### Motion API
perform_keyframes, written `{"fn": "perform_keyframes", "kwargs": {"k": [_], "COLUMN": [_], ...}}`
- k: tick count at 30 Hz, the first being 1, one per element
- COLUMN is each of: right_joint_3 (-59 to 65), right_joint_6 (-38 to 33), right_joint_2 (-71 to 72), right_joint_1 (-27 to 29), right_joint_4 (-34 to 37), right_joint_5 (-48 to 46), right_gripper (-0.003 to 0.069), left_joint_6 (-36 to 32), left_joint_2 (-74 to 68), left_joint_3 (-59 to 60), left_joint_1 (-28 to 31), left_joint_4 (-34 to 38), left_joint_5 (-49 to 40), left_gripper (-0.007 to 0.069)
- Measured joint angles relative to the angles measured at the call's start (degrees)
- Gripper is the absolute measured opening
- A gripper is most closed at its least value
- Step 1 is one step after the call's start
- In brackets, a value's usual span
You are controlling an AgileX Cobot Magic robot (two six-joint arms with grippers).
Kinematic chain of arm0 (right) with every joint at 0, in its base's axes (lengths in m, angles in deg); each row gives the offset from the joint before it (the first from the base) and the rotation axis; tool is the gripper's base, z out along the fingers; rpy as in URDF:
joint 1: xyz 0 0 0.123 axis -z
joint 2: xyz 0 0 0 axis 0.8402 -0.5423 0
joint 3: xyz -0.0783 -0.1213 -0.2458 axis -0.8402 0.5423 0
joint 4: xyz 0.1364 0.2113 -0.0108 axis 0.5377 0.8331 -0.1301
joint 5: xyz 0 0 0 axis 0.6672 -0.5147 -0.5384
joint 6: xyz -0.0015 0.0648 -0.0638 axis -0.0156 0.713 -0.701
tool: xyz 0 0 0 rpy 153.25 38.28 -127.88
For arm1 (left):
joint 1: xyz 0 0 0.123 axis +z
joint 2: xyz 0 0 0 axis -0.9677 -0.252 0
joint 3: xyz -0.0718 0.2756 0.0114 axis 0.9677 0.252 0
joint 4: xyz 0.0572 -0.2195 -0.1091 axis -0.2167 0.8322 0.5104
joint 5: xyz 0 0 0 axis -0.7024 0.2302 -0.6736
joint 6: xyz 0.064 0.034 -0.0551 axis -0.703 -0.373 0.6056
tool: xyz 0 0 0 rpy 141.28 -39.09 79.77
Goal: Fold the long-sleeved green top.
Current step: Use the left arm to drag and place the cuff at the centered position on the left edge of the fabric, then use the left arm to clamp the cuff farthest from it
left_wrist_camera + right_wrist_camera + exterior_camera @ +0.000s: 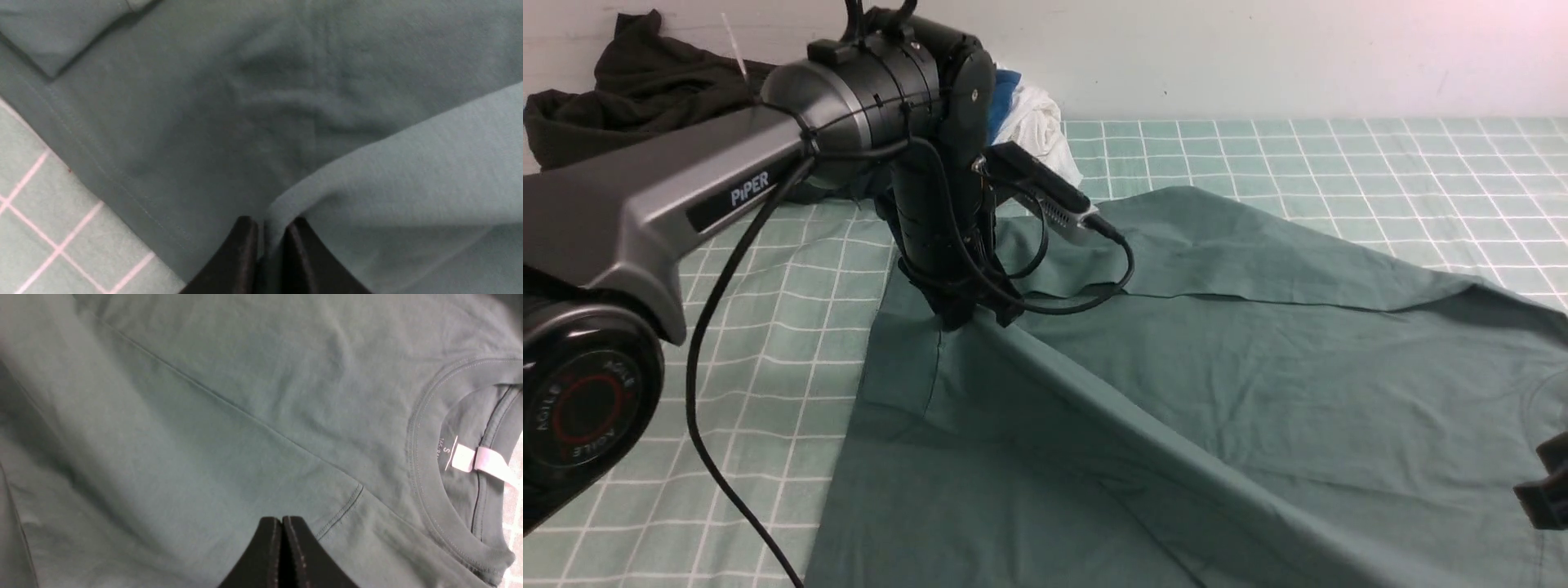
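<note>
One green long-sleeved top (1258, 392) lies crosswise, neck (416, 457) rightward.

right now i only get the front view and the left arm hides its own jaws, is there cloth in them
observer: Yes. In the left wrist view, a fold of the green long-sleeved top sits in the narrow gap of the left gripper.
operator: and the right one, it's cut off at my edge, open or shut
observer: Shut. The right wrist view shows the right gripper with its jaws pressed together and no cloth visible between them.
</note>
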Motion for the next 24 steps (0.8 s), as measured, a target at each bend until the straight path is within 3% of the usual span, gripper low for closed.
{"fn": "perform_keyframes", "kwargs": {"k": [5,7,12,15,23,24], "right_joint_3": [0.0,0.0,0.0,0.0,-0.5,-0.5], "right_joint_6": [0.1,0.1,1.4,4.1,8.8,8.8], "right_joint_2": [-2.7,-5.1,-10.0,-14.5,-28.3,-28.6], "right_joint_1": [0.0,0.0,0.0,0.7,9.6,9.7], "right_joint_4": [0.0,-0.1,-0.9,-2.0,-2.1,-2.1], "right_joint_5": [0.5,0.7,2.2,4.1,11.6,11.8], "right_gripper": [-0.0014,-0.0014,0.0001,0.0049,0.0310,0.0310], "left_joint_6": [1.9,4.5,7.9,8.0,8.0,8.0], "left_joint_2": [-1.7,-2.1,-2.1,-2.1,-2.1,-2.1], "left_joint_3": [-0.2,-1.0,-3.8,-4.6,-4.7,-4.7], "left_joint_1": [0.0,0.1,1.0,1.5,1.8,1.8], "left_joint_4": [-0.1,-1.1,-3.8,-4.0,-3.1,-3.1], "left_joint_5": [3.1,4.0,2.9,0.8,-1.4,-1.4], "left_gripper": [0.0204,0.0283,0.0352,0.0357,0.0357,0.0357]}}
